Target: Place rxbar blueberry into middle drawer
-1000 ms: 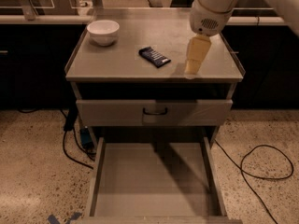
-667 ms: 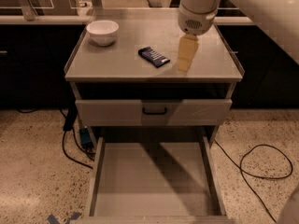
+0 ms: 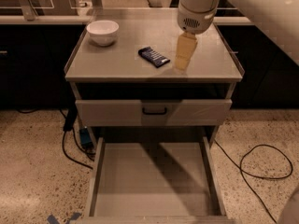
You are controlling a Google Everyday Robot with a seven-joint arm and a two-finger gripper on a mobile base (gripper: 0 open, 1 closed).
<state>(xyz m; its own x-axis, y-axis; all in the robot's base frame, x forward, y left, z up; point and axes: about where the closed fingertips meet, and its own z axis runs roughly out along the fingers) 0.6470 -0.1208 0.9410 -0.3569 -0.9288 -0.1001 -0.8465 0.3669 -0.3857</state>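
Note:
The rxbar blueberry (image 3: 153, 56), a dark flat bar with white lettering, lies on the cabinet top (image 3: 121, 64) near its middle. My gripper (image 3: 183, 62) hangs from the white arm just right of the bar, its tan fingers (image 3: 185, 50) pointing down well above the top, apart from the bar. The middle drawer (image 3: 152, 178) is pulled out wide open below, with a plain bare grey floor and low side walls.
A white bowl (image 3: 103, 31) sits at the back left of the cabinet top. The top drawer front with a small black handle (image 3: 154, 111) is shut. Black cables lie on the speckled floor at left (image 3: 70, 143) and right (image 3: 261, 164).
The arm and gripper have shifted left along the cabinet top, closer to the bar. The bar, bowl and drawer have not moved.

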